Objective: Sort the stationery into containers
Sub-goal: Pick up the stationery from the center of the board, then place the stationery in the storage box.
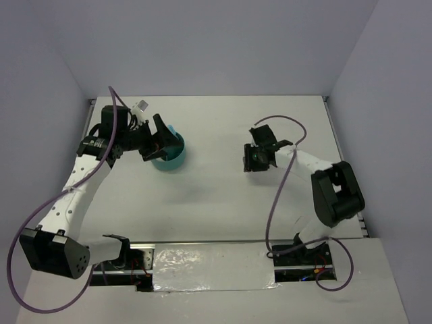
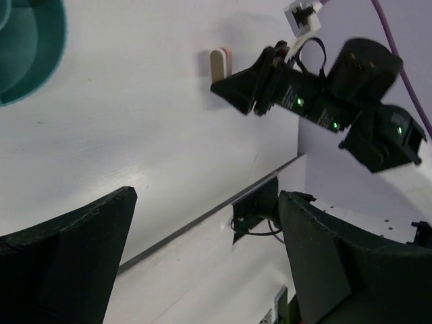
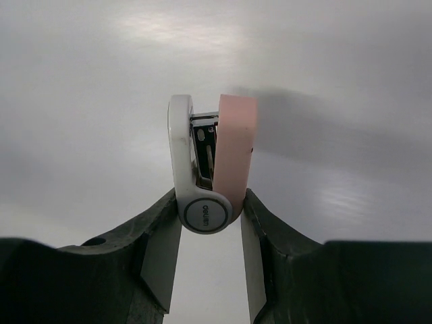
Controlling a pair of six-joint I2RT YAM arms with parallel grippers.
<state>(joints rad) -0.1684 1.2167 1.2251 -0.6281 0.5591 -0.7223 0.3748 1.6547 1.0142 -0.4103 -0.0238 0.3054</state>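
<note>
A small white-and-pink stapler [image 3: 212, 165] is held just above the white table, its round hinge end pinched between my right gripper's [image 3: 209, 233] fingers. It also shows in the left wrist view [image 2: 218, 63], just ahead of the right gripper [image 2: 236, 91]. In the top view the right gripper [image 1: 255, 159] covers it at centre right. The round teal organizer [image 1: 174, 159] stands at the left, and its rim shows in the left wrist view [image 2: 30, 57]. My left gripper [image 1: 159, 138] hovers over its near-left rim, open and empty [image 2: 202, 253]. No pens, markers or erasers show.
White walls close the table [image 1: 216, 196] in on three sides. A metal rail [image 1: 216, 243] and a foil-taped strip [image 1: 212, 266] run along the near edge between the arm bases. Purple cables loop from both arms.
</note>
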